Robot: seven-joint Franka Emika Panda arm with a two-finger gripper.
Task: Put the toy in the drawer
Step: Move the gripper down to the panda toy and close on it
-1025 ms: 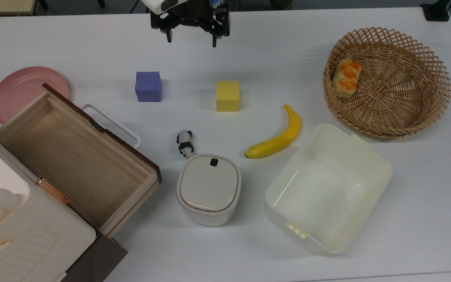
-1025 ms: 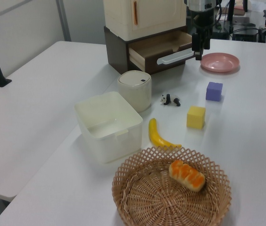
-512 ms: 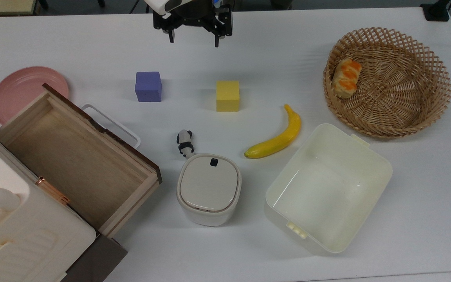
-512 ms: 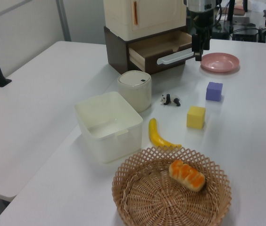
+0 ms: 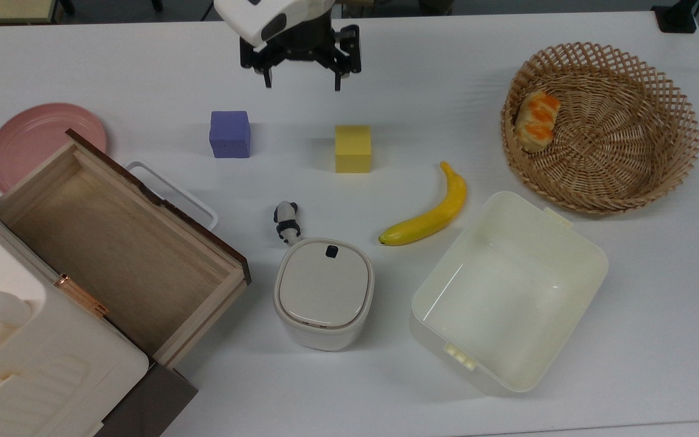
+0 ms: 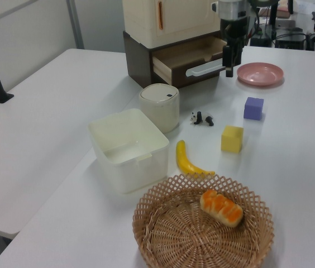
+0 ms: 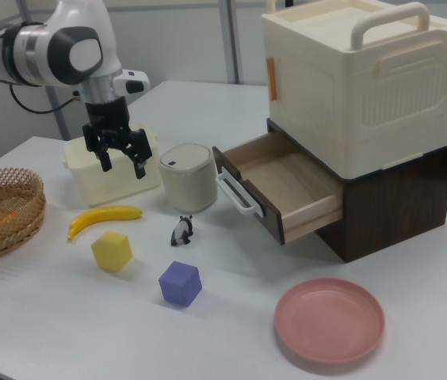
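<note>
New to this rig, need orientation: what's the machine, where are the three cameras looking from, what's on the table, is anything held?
It is a single robot arm with a two-finger gripper, open and holding nothing, hanging above the white table.

The top view looks straight down. The left view and right view look across the table from opposite ends.

On the table: a small panda figurine beside a lidded cream bin, a purple cube, a yellow cube, a banana, a cream tub, a wicker basket holding a bread roll, a pink plate, and an open wooden drawer in a cabinet.
</note>
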